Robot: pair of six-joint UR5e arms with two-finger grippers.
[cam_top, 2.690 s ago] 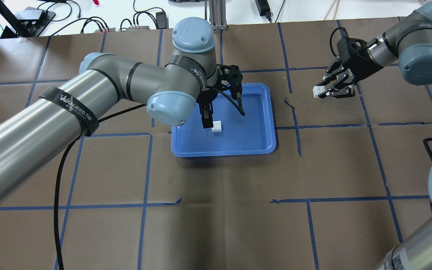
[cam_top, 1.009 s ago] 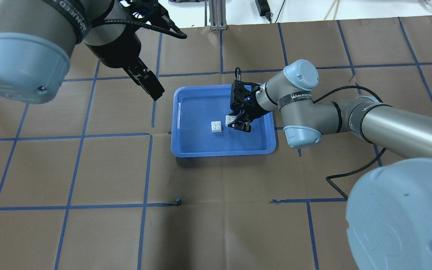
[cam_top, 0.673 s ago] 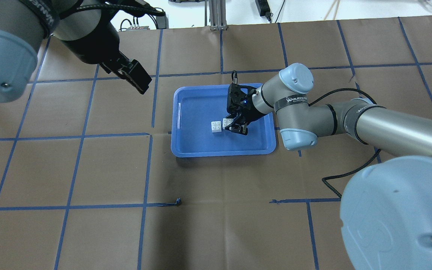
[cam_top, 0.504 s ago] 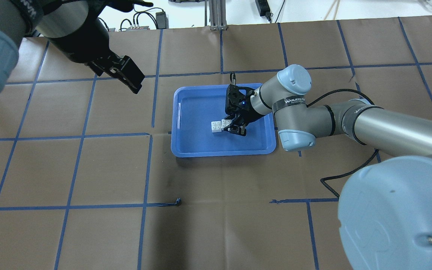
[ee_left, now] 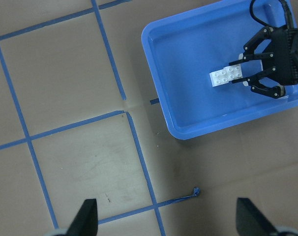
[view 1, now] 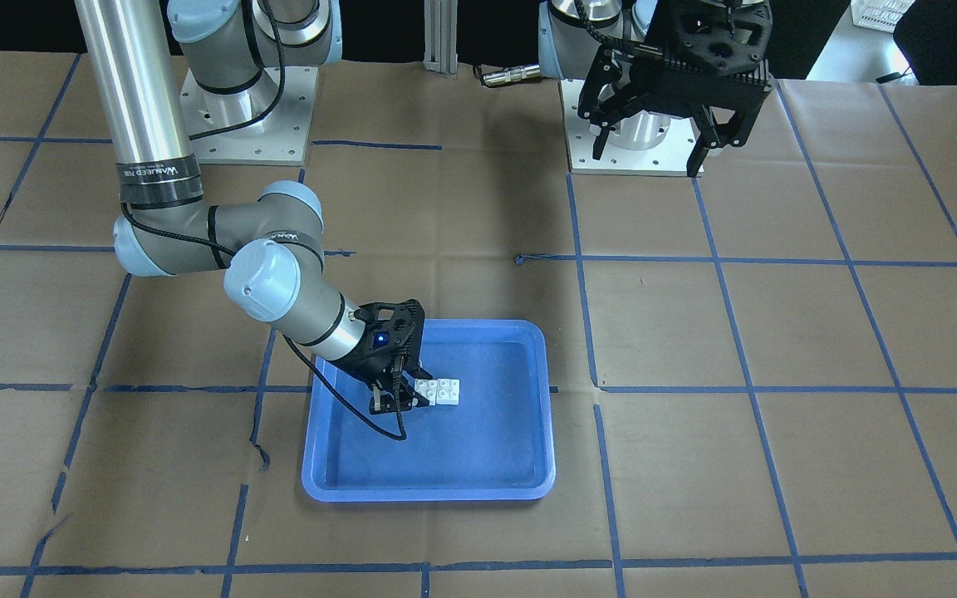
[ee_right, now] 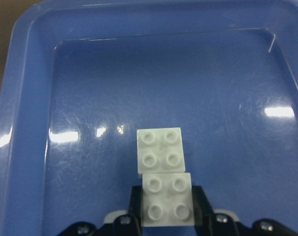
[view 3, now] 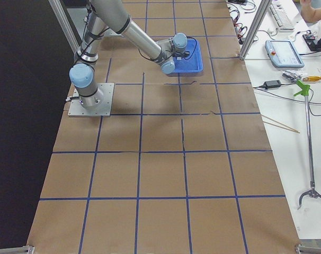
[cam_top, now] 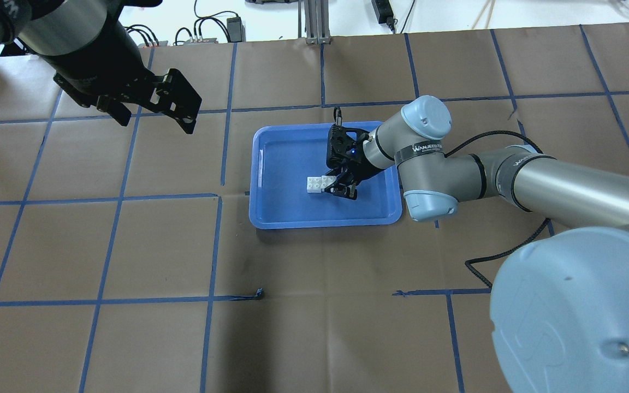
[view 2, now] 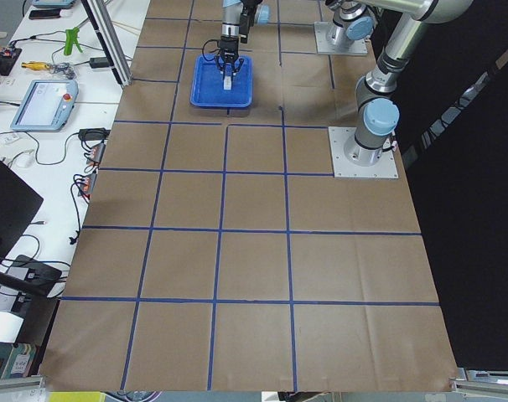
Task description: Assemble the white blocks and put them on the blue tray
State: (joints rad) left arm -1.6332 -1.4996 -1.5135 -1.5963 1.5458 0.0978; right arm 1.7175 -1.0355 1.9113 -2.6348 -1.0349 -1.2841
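The blue tray [cam_top: 325, 222] lies mid-table. One white block [cam_top: 313, 184] sits on its floor. My right gripper [cam_top: 336, 185] is shut on the other white block [cam_top: 326, 182] and holds it low in the tray, edge to edge against the first. The right wrist view shows the held block [ee_right: 166, 199] between the fingers, just overlapping the near edge of the free block [ee_right: 160, 150]. My left gripper [cam_top: 156, 120] is open and empty, high above the table, left of the tray. Its wrist view shows both blocks [ee_left: 226, 75] in the tray [ee_left: 213, 127].
Brown paper with a blue tape grid [cam_top: 216, 196] covers the table. The arm bases [view 1: 246, 116] stand at the robot's edge. Cables and power supplies [cam_top: 205, 33] lie beyond the far edge. A bench with tools [view 2: 44, 100] runs along the side.
My right gripper has carried its white block leftward across the tray until it meets the free block. My left arm has drawn back up and to the left, away from the tray.
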